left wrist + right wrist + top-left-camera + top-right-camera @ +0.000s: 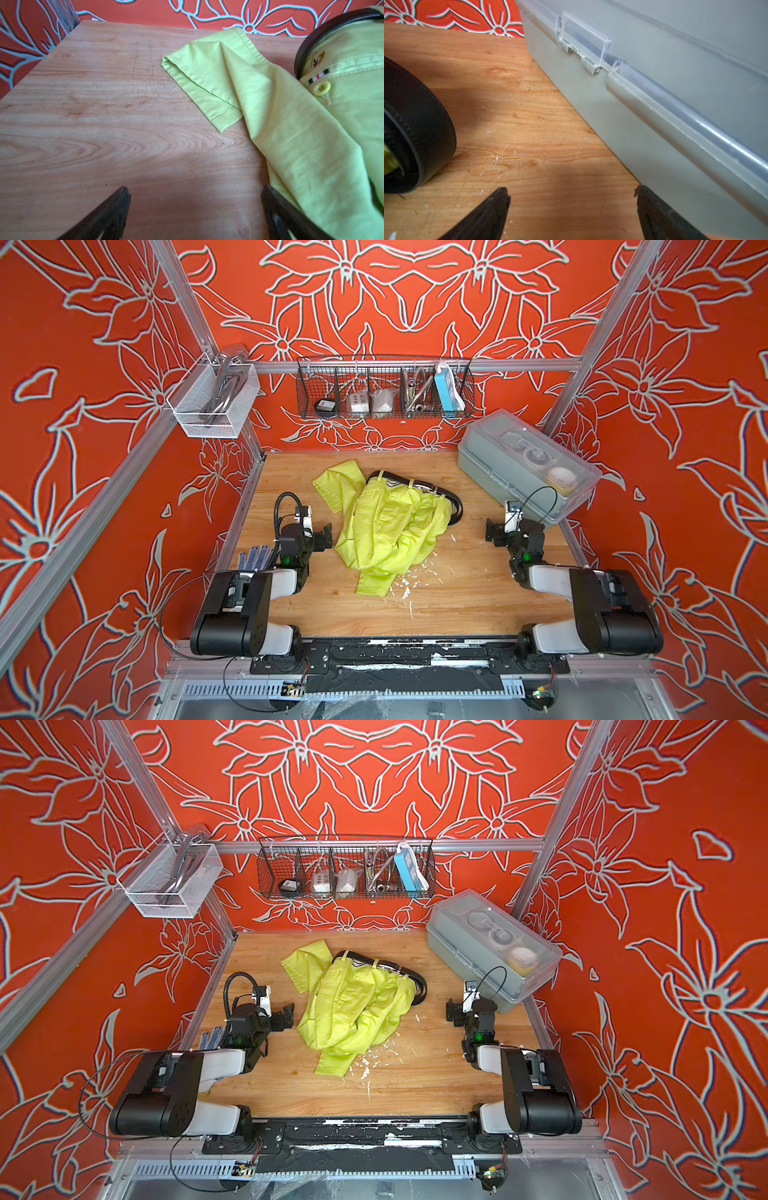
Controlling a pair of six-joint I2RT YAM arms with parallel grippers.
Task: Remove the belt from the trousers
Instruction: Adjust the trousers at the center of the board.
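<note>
Table (457, 597) wooden, trousers (386, 526) crumpled mid-table. Grey lidded box (528, 464) in far right corner. Belt (459, 506) threaded through waistband loops, curling round the trousers' right end. Left gripper (195, 188) jaws wide apart, empty, just beside trousers. Right gripper (572, 188) likewise, between belt and box.

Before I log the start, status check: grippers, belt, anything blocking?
Left gripper open, empty. Right gripper open, empty. Belt in the trousers loops, untouched. Grey box close beside right gripper.
</note>
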